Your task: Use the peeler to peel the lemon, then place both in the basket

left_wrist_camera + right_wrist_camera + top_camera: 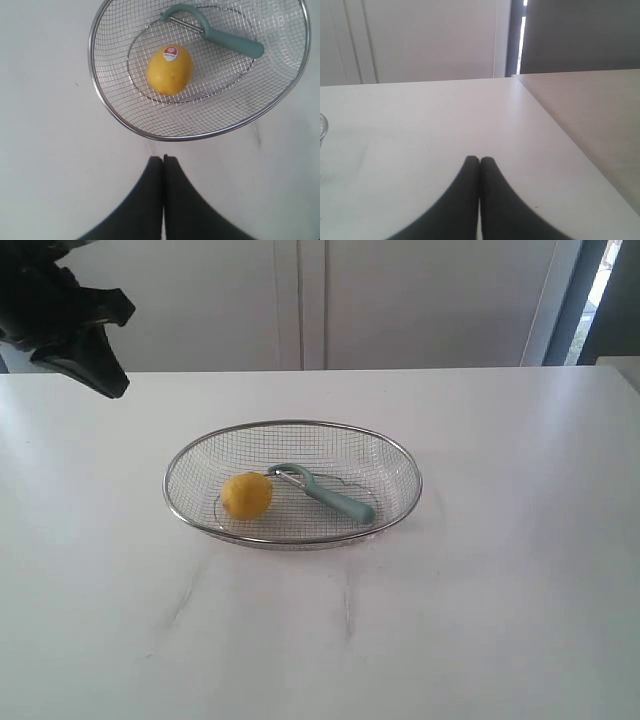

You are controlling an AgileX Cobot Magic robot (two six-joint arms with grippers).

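Inside the basket (pixel 290 424), lemon (pixel 247 495) and peeler (pixel 335 500) lie apart from the left hand (pixel 163 159).

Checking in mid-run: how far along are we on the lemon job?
Done: lemon and peeler both lie in the basket. In hand: nothing; left claw and right claw are shut and empty, clear of the basket. Left: the peeling, it seems, since the lemon's skin looks whole, sticker on, no peel in sight.

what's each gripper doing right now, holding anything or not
Left gripper: closed, holding nothing.
Right gripper: closed, holding nothing.
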